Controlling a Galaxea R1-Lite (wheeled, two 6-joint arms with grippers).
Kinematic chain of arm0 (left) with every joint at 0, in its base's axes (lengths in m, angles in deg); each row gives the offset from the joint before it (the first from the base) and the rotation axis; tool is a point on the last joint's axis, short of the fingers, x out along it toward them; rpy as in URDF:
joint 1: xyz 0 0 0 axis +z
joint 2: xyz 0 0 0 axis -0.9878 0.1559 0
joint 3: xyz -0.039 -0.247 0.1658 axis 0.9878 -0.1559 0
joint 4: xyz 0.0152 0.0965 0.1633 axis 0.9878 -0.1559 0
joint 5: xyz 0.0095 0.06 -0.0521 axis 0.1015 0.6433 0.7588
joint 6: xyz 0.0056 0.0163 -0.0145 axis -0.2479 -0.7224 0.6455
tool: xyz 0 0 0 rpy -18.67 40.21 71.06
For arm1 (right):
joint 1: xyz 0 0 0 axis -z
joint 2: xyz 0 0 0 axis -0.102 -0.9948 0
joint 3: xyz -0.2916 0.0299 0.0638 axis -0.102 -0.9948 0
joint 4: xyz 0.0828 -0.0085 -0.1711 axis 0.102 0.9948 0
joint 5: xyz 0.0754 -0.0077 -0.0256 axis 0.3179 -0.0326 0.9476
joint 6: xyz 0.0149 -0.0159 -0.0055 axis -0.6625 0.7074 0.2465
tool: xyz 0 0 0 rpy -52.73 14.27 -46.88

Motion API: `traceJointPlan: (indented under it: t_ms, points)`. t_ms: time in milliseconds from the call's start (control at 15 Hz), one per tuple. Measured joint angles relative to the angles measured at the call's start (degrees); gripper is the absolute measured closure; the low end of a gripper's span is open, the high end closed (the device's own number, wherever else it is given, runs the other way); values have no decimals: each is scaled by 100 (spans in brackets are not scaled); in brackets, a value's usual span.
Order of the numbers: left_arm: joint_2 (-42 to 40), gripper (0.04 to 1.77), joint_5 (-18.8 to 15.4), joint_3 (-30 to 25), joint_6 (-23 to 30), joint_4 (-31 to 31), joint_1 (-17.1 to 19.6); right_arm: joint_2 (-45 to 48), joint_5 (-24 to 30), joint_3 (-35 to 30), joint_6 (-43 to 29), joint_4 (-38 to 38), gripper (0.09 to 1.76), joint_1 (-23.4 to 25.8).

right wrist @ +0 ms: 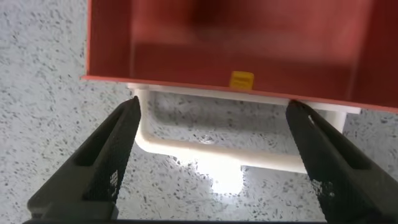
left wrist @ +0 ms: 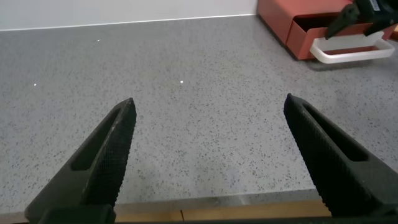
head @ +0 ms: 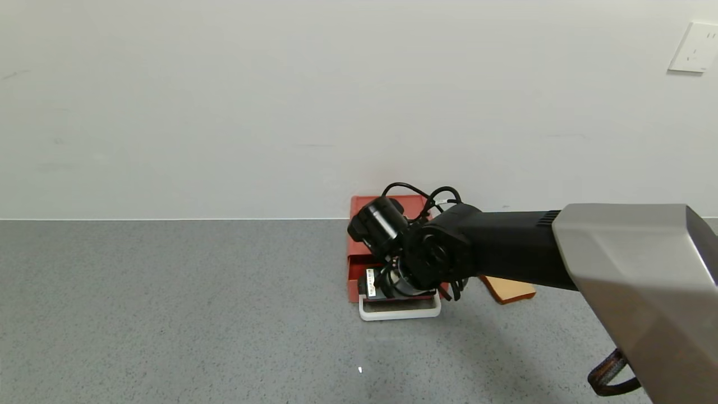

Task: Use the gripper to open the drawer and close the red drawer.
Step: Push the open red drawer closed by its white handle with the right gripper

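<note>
The red drawer (head: 366, 247) stands against the far wall, with its red tray (right wrist: 224, 43) slid partly out toward me. Its white loop handle (head: 399, 310) sticks out from the front of the tray, just above the table. My right gripper (head: 397, 296) points down over the handle. In the right wrist view it (right wrist: 212, 104) is open, one finger at each end of the handle (right wrist: 236, 152), holding nothing. My left gripper (left wrist: 209, 101) is open and empty, well above the table near its front edge. The left wrist view shows the drawer (left wrist: 292, 22) far off.
A tan bread slice (head: 507, 289) lies on the grey table (head: 196, 314) just right of the drawer, partly under my right arm. A small yellow tab (right wrist: 241, 79) sits on the tray's front. A wall socket (head: 694, 47) is at the upper right.
</note>
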Motion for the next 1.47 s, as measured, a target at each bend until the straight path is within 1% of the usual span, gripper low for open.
traceJointPlan:
  t_ms: [1067, 1467]
  points:
    - [0, 9, 11, 0, 0, -10, 0, -232, -6, -1, 560, -1218, 14, 347]
    - [0, 9, 9, 0, 0, -11, 0, -260, -9, -1, 608, -1351, 14, 375]
